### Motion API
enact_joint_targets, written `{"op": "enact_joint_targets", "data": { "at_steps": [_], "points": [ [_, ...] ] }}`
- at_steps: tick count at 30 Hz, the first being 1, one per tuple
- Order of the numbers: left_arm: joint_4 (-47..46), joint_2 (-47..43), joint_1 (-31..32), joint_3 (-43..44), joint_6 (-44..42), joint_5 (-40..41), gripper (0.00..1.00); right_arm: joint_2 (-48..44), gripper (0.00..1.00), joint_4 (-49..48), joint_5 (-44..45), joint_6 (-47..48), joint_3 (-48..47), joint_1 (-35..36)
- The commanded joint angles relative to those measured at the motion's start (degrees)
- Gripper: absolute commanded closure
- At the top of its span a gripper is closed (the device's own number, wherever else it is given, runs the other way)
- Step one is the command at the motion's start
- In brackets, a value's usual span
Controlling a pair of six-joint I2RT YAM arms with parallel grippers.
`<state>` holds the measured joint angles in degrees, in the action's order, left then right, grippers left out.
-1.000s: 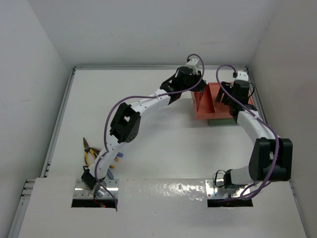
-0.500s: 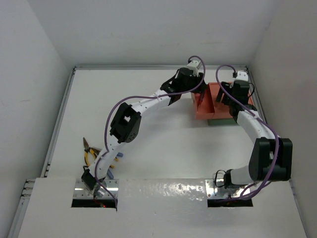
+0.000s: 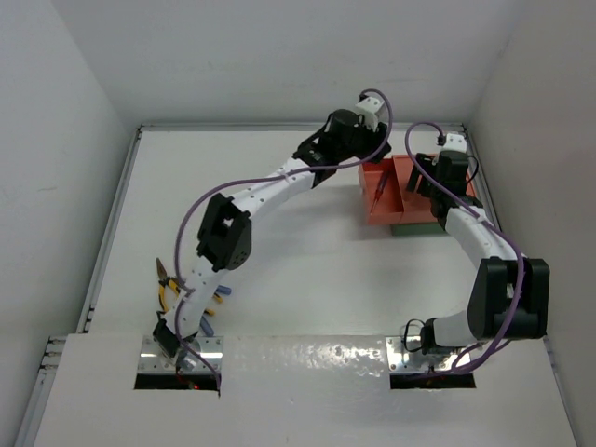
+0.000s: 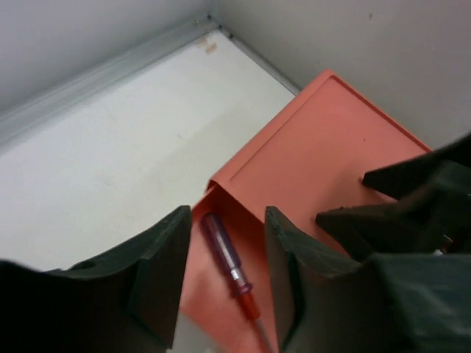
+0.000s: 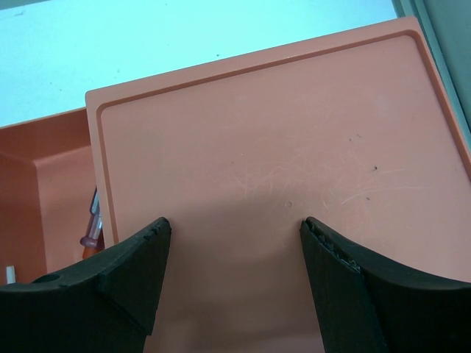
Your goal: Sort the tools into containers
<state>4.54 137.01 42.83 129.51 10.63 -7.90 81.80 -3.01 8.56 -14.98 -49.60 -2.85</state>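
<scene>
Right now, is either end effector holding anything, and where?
Nothing: left end effector and right end effector are open; the screwdriver lies in the orange tray.

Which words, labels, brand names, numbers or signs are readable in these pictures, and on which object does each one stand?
None: no view shows a readable word, number or sign.
The orange-red tray is plain, with only faint scratches.
The screwdriver lying in it shows no print.
The pliers are too small to show any marking.

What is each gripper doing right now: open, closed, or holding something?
Left gripper: open, empty; a screwdriver lies in the orange tray below it.
Right gripper: open, empty.
</scene>
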Motion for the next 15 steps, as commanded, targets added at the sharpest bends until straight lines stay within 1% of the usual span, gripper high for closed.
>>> {"op": "enact_joint_targets", "data": {
  "at_steps": [1, 2, 3, 4, 5, 6, 7, 8, 9, 10, 11, 12, 13, 15],
  "points": [
    [4.42, -18.85, -1.16, -6.74, -16.48, 2.26, 0.56, 2.40, 0.28, 8.80, 0.76, 0.83, 1.62, -0.40],
    [5.04, -22.89, -2.04, -10.99, -24.09, 2.02, 0.50, 2.31, 0.28, 8.89, 0.32, 1.27, 1.53, -0.40],
    [8.18, -30.15, -3.27, -15.13, -28.52, -1.47, 0.43, 2.31, 0.27, 9.07, -0.03, 1.97, 1.35, -0.40],
    [11.34, -33.18, -6.24, -21.35, -40.14, -4.81, 0.31, 2.40, 0.26, 9.16, -0.47, 2.32, 1.18, -0.40],
    [21.81, -35.91, -7.83, -23.41, -47.21, -7.45, 0.29, 2.49, 0.26, 9.24, -0.99, 2.67, 0.92, -0.40],
    [27.40, -40.63, -11.42, -28.39, -59.90, -9.74, 0.29, 2.49, 0.25, 9.42, -2.04, 3.37, 0.74, -0.40],
    [32.07, -42.86, -13.19, -31.75, -60.03, -9.59, 0.30, 2.57, 0.25, 9.51, -2.23, 3.73, 0.65, -0.40],
    [36.29, -45.40, -14.78, -35.61, -71.43, -8.81, 0.31, 2.66, 0.25, 9.60, -2.32, 3.99, 0.56, -0.40],
    [42.86, -50.30, -16.18, -40.08, -76.67, -7.41, 0.33, 2.75, 0.24, 9.77, -2.49, 4.26, 0.47, -0.40],
    [46.32, -52.09, -18.11, -48.22, -85.51, -4.43, 0.35, 2.75, 0.24, 9.86, -2.41, 4.61, 0.39, -0.40],
    [49.66, -53.59, -18.74, -51.69, -85.60, -3.10, 0.36, 2.75, 0.24, 9.95, -2.32, 4.79, 0.30, -0.40],
    [52.22, -55.95, -18.92, -55.38, -88.91, -1.95, 0.37, 2.75, 0.24, 10.12, -2.14, 4.96, 0.21, -0.40],
    [54.85, -56.93, -19.01, -62.64, -89.20, -0.46, 0.37, 2.75, 0.24, 10.39, -1.97, 5.14, 0.21, -0.31],
    [56.72, -59.83, -19.01, -68.84, -90.52, -0.10, 0.37, 2.84, 0.24, 11.17, -1.62, 5.66, -0.05, -0.40]
  ]
}}
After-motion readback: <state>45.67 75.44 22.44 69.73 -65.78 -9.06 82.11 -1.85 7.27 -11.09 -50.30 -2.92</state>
